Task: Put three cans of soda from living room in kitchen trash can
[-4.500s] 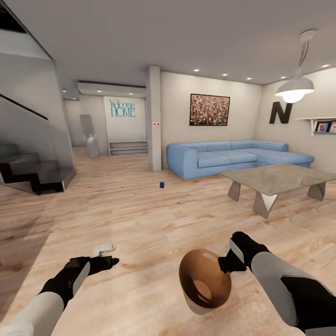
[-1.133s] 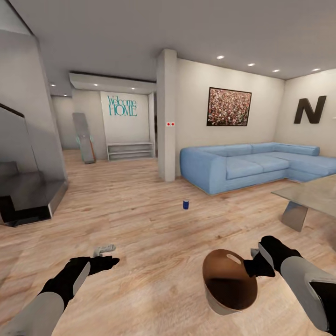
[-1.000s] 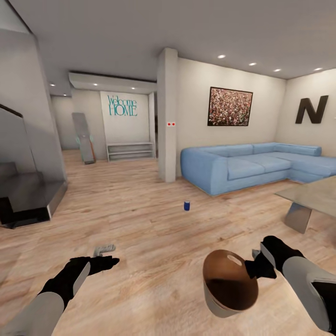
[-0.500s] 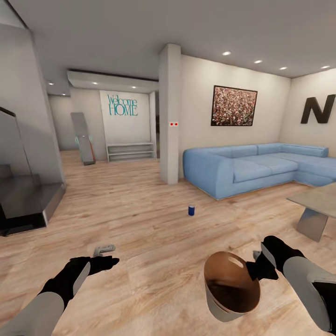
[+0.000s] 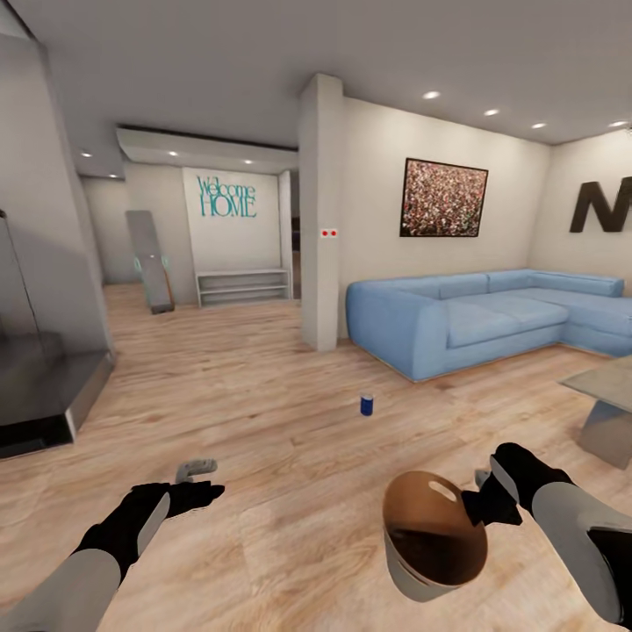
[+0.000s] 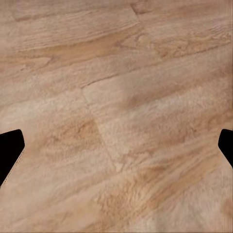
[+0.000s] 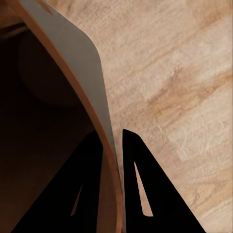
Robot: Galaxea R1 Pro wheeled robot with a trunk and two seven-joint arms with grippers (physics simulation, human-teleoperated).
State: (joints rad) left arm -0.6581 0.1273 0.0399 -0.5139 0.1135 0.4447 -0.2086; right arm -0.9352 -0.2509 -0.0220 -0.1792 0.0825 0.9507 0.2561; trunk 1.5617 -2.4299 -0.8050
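Note:
A dark blue can of soda [image 5: 366, 405] stands upright on the wood floor of the living room, ahead of me and slightly to the right. My right gripper [image 5: 481, 502] is shut on the rim of the tash can [image 5: 434, 562], held low at the right. The right wrist view shows the fingers [image 7: 92, 184] clamped across the bin's grey wall [image 7: 73, 43], one inside and one outside. The bin's brown inside looks dark; I cannot tell its contents. My left gripper [image 5: 204, 481] hangs open over bare floor, its fingertips [image 6: 9, 150] far apart.
A blue corner sofa [image 5: 474, 316] runs along the back wall, just right of a white pillar [image 5: 320, 211]. A grey low table [image 5: 610, 408] juts in at the right edge. A dark stair platform [image 5: 44, 386] sits at the left. Wood floor stretches between me and the can.
The whole view has shifted as I roll forward: the blue can, pillar and sofa look nearer, and the table has slid toward the right edge. Both arms hold their poses.

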